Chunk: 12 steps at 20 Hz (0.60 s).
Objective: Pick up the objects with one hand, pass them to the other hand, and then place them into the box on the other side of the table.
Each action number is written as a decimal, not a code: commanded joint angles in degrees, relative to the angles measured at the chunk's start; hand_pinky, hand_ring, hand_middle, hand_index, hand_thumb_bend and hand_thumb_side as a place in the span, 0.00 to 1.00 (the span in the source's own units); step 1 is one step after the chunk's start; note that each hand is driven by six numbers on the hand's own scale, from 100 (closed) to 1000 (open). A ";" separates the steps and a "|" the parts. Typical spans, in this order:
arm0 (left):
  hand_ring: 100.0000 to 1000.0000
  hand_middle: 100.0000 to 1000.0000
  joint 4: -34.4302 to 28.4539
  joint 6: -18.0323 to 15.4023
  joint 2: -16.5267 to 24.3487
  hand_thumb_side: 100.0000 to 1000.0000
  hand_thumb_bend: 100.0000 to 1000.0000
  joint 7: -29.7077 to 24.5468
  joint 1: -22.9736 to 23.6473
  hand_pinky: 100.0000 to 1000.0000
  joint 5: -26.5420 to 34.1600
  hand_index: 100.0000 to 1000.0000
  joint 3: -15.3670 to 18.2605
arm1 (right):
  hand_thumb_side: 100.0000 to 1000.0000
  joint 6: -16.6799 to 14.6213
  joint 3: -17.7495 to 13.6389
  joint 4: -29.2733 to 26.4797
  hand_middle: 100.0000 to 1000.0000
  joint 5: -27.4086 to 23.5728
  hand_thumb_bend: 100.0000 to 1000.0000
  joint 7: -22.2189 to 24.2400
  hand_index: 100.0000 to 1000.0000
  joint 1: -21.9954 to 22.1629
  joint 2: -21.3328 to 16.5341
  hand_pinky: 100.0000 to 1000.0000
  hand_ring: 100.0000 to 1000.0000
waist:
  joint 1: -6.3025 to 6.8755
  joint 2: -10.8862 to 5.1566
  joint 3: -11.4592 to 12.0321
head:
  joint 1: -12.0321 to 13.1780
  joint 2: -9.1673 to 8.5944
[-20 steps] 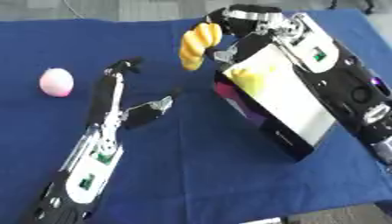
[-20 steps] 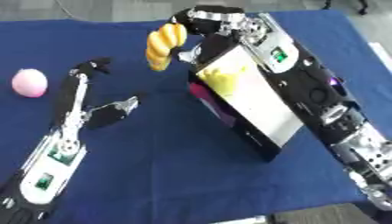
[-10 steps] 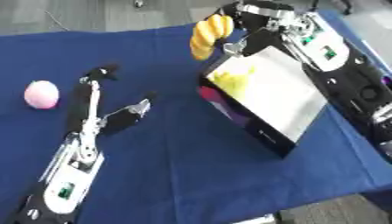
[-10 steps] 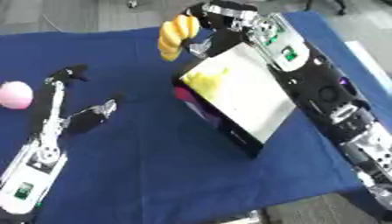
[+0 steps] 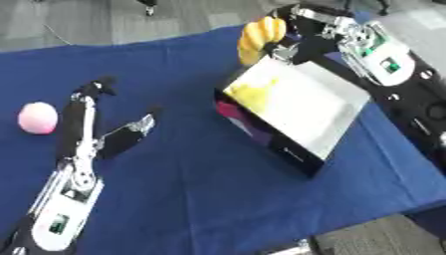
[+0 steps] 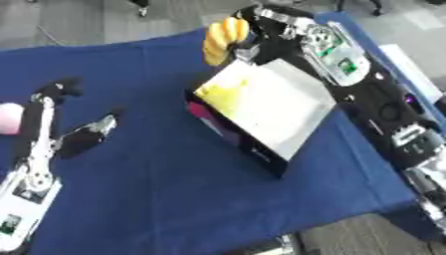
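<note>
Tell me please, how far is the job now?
Done: something yellow already lies in the box. In hand: the right hand holds a yellow croissant at the box's far edge, not yet inside. Left: the pink ball on the cloth beside the open left hand.

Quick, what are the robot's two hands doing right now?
Left hand: open, holding nothing, near the pink ball.
Right hand: shut on the croissant.

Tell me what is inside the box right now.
The box shows a pale inner floor with a yellow thing at its far end. The croissant hangs above the far rim in the right hand, not inside. The near wall hides the floor just behind it.
</note>
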 commanded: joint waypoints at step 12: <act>0.78 0.58 -2.08 0.68 1.75 0.40 0.58 1.44 -0.02 0.80 1.29 0.81 1.37 | 0.02 -1.83 -2.71 2.86 0.79 7.68 0.00 -3.70 0.79 2.57 -3.00 0.97 1.00 | 0.95 -2.09 -0.79 | -0.03 -0.13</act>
